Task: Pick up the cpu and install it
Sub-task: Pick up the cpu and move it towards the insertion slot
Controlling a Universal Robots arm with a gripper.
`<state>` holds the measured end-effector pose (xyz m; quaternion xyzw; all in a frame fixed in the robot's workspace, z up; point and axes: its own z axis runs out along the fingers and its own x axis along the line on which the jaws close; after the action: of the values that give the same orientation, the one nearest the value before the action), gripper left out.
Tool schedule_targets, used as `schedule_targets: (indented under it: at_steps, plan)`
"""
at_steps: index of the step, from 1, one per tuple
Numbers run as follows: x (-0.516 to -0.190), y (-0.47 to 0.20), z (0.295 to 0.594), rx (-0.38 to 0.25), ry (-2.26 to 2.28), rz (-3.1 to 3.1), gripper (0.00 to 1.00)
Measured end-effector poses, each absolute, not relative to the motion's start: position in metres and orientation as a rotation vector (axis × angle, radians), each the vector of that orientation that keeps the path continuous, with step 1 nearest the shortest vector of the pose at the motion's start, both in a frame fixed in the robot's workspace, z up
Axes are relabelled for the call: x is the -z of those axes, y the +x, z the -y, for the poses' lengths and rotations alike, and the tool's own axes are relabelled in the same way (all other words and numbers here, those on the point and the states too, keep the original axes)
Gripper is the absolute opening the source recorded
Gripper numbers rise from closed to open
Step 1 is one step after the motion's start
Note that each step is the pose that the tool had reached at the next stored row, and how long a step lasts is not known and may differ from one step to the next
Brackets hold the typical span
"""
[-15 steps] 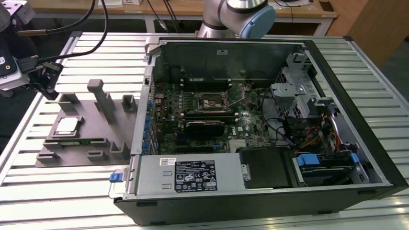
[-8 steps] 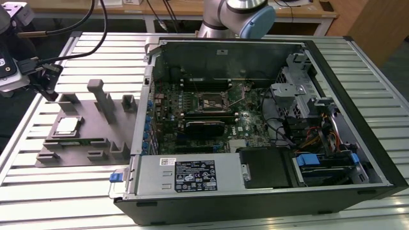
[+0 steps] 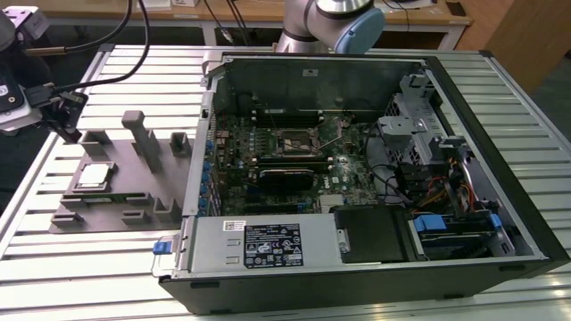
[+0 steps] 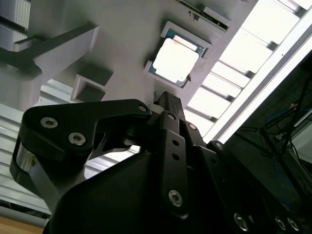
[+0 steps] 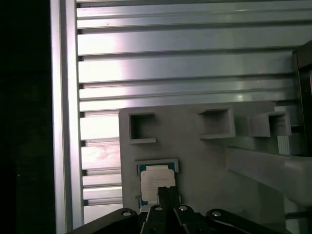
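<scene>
The cpu [image 3: 93, 175] is a small square chip with a silvery top. It lies flat in a recess of the grey holder plate [image 3: 134, 231] at the exterior view's left. My gripper [image 3: 69, 136] hangs above the plate's far left corner, a little beyond the cpu and apart from it. In both wrist views the cpu [image 4: 175, 59] [image 5: 157, 178] sits just past the fingertips [image 5: 164, 193], which are pressed together with nothing between them. The open computer case [image 3: 499, 87] stands to the right, with the square metal-framed socket [image 3: 299, 142] on its motherboard.
The holder plate carries a tall post [image 3: 136, 130] and several low blocks [image 3: 178, 142] close to the cpu. The case wall [image 3: 207, 134] rises just right of the plate. The slatted aluminium table [image 3: 80, 267] ends at an edge left of the plate.
</scene>
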<state>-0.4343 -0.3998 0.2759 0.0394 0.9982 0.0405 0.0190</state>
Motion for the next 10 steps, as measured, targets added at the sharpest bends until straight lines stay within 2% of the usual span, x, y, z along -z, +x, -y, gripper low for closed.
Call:
schedule_targets:
  at_steps: [10]
  plan:
    - [-0.2685,-0.4348,0.4012,-0.126,0.123,-3.102,0.11]
